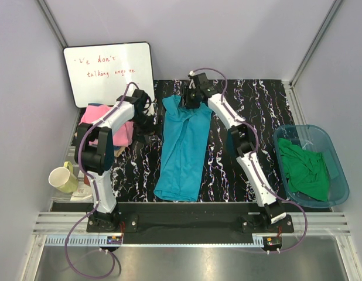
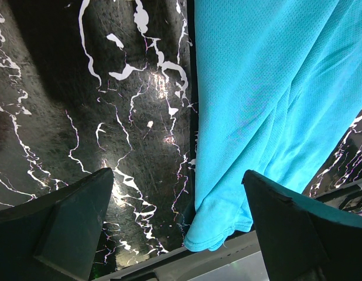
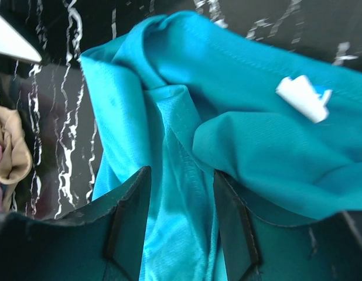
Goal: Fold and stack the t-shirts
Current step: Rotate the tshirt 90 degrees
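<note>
**Teal shirt laid out mid-table, right pincer at its collar**

The teal-blue cloth t-shirt [image 1: 182, 149] lies stretched lengthwise down the middle of the black, white-veined mat [image 1: 257, 111], its hem towards the arm bases and its collar end bunched at the far side. A small white tag [image 3: 304, 96] shows near the collar.

The right gripper [image 1: 191, 99] sits on that bunched end. Its fingers [image 3: 128, 228] stand partly apart with a ridge of teal cloth filling the gap, and I cannot tell whether they clamp it.

The left gripper [image 2: 181, 228] is spread wide over bare mat, holding nothing, with the shirt's edge just to its right.

A pink t-shirt [image 1: 105, 126] lies at the mat's left edge, with tan cloth [image 3: 11, 155] beside it. A crumpled green t-shirt [image 1: 305, 170] fills the translucent blue plastic tub [image 1: 340, 175] on the right.
</note>
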You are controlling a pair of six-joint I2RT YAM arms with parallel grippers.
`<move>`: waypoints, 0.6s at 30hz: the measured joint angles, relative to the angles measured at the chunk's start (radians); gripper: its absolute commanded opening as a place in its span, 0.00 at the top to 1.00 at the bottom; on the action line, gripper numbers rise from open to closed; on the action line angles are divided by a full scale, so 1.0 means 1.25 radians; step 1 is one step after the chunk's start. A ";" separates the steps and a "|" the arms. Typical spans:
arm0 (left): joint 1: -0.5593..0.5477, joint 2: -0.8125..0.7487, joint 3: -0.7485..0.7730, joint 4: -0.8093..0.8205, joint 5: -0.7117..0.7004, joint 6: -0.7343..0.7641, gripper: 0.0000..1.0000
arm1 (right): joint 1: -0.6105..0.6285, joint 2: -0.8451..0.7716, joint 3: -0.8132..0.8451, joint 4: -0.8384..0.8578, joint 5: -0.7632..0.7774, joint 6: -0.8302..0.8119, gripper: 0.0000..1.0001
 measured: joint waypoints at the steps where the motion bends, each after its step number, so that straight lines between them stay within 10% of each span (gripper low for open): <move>1: 0.000 0.000 0.000 0.000 0.000 0.000 0.01 | -0.004 0.000 0.000 0.000 0.000 0.000 0.45; 11: 0.000 0.001 0.008 -0.018 0.000 0.004 0.01 | -0.020 0.005 0.000 0.003 -0.002 0.009 0.49; 18: 0.000 0.003 0.018 -0.021 0.000 0.009 0.01 | -0.020 0.012 -0.004 0.009 -0.011 0.012 0.78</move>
